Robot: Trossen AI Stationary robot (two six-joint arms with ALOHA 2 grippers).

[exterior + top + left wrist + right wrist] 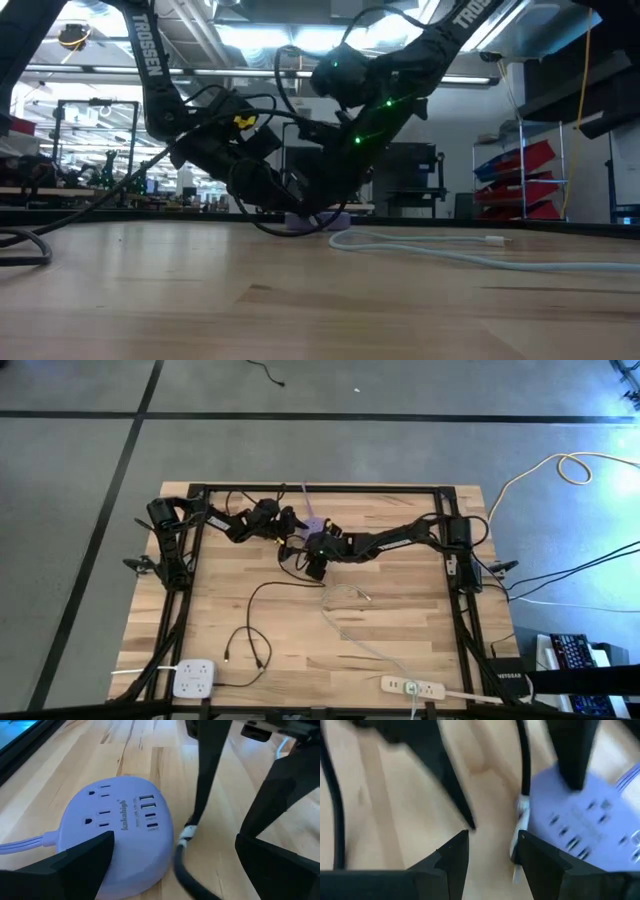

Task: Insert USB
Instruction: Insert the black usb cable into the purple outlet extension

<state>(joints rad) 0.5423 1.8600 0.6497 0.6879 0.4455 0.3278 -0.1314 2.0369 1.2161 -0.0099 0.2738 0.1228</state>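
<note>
A round lilac power hub (120, 825), with outlets and a column of USB ports (149, 811) on top, lies flat on the wooden table, mid-table toward the far edge (316, 524). The pale plug (187, 833) of a black cable (262, 588) lies on the wood right beside the hub's rim. My left gripper (175, 839) is open wide, with one finger in front of the hub and the other beyond the plug. My right gripper (490, 845) slants down from the table's right. It is open by a narrow gap, and the plug (520, 822) sits at the inner edge of one finger. My left gripper has one finger (80, 865) standing over the hub's near edge; I cannot tell whether it touches the hub. My right gripper has one fingertip (535, 855) right next to the plug's side, coming slanted from above. Bare wood shows between the two fingers, and I cannot tell whether the finger touches the plug.
A loose white cable (345, 600) lies near the table's middle, right of the black cable's free run. A white power block (195, 678) and a white power strip (413, 685) lie at the near edge. The hub's lilac cord (305, 495) runs off toward the far edge.
</note>
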